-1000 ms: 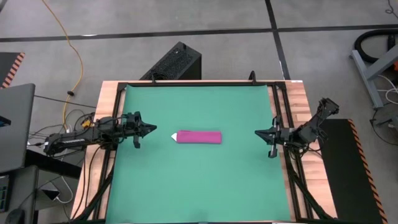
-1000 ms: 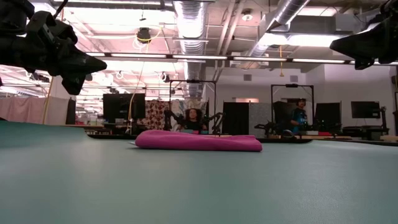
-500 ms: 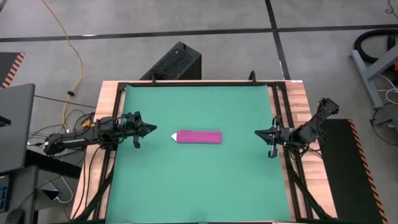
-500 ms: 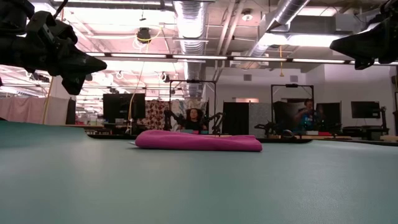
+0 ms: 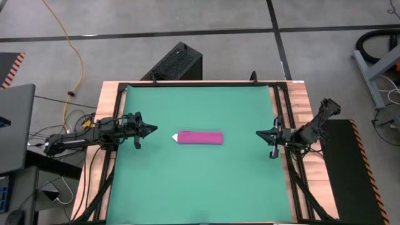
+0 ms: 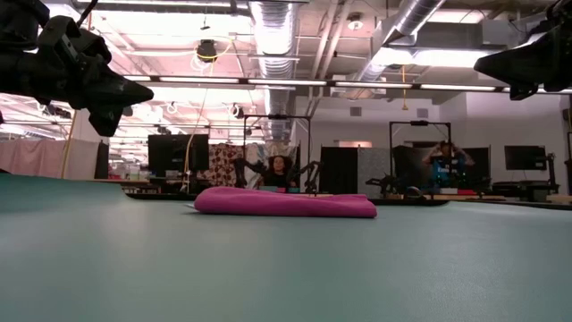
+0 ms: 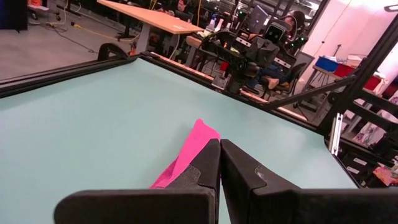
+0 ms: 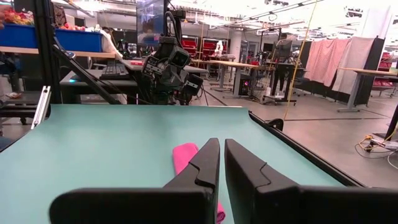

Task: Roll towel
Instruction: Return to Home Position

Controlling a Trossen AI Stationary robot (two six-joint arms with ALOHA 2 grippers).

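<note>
The magenta towel point(image 5: 200, 137) lies as a long, narrow roll on the middle of the green mat point(image 5: 200, 187), lengthwise between the two arms. Its white tag point(image 5: 174, 136) sticks out at the end toward the table's left. My left gripper point(image 5: 153, 130) hangs shut above the mat's left edge, pointing level at the towel point(image 7: 186, 155), a short way off. My right gripper point(image 5: 258, 133) hangs slightly open above the mat's right edge and points level at the towel's other end point(image 8: 185, 155). In the low view the towel point(image 6: 286, 203) rests flat on the mat, and both grippers stand well above it.
A black metal frame point(image 5: 275, 94) and wooden strips border the mat. A black box point(image 5: 178, 62) stands on the floor beyond the far edge, and a laptop point(image 5: 15, 125) sits to the left of the table. People sit in the room behind. Bare mat lies all around the towel.
</note>
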